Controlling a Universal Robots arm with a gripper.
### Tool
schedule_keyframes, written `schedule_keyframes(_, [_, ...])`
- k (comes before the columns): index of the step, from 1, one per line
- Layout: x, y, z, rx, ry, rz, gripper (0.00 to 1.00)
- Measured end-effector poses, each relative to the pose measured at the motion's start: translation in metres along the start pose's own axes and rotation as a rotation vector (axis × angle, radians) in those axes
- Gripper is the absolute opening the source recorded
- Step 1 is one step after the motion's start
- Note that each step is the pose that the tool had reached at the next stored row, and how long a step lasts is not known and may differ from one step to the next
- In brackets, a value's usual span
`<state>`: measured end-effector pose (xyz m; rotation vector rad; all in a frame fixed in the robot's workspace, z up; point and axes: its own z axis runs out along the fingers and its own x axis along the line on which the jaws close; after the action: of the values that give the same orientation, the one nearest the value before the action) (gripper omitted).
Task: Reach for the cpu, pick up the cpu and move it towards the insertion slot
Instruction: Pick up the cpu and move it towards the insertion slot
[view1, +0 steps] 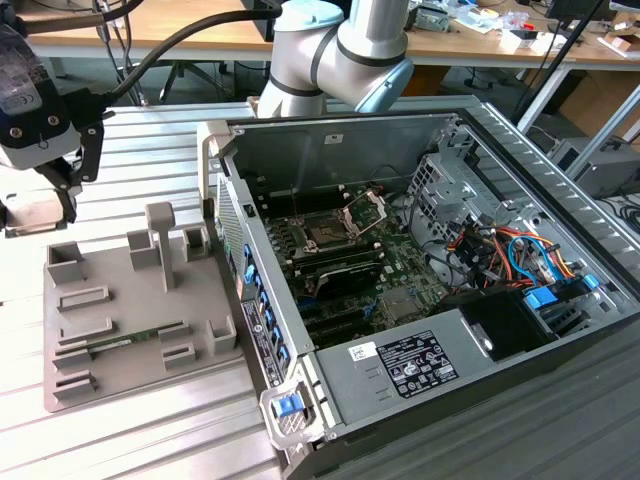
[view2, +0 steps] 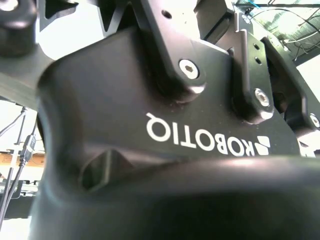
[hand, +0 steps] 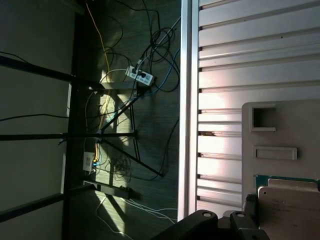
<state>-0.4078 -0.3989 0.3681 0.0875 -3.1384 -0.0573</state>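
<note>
1. At the exterior view's far left edge, above the slatted metal table (view1: 150, 150): the gripper (view1: 38, 198), pointing down from a bulky grey-and-black wrist.
2. Clamped on the cpu (view1: 32, 216), a flat pale-tan square gripped by its edges, with a dark finger (view1: 70, 190) down one side. Held clear of the table and touching nothing else.
3. In the first wrist view, the cpu (hand: 290, 212) shows close up, with a pale top and a thin green edge. Black finger (hand: 248, 206) pressed against its side.
4. Just beside and below the held chip, toward the exterior view's right: a grey fixture tray (view1: 110, 390) lying flat on the table, with raised blocks and sunken pockets. Long green memory stick (view1: 130, 340) lodged in one of its grooves.
5. Behind the chip in the first wrist view, a corner of that tray (hand: 280, 130) with a square pocket and a narrow slot. Beyond the table edge, a dark floor strewn with cables (hand: 125, 100).
6. Well apart from the cpu, toward the exterior view's right: the insertion slot (view1: 325, 236), a dark square socket on the green board inside the open computer case (view1: 320, 150).
7. Beside the socket, a metal bracket (view1: 365, 210) hinged up and standing open.
8. Over the case's far wall, the silver-and-blue robot arm (view1: 340, 50).
9. In the second wrist view, a black housing (view2: 150, 100) of the claw, seen from very close.
</note>
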Motion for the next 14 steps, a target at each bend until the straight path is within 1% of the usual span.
schedule_keyframes(14, [0.0, 0.0001, -0.0029, 0.0001, 0.0002, 0.0, 0.55])
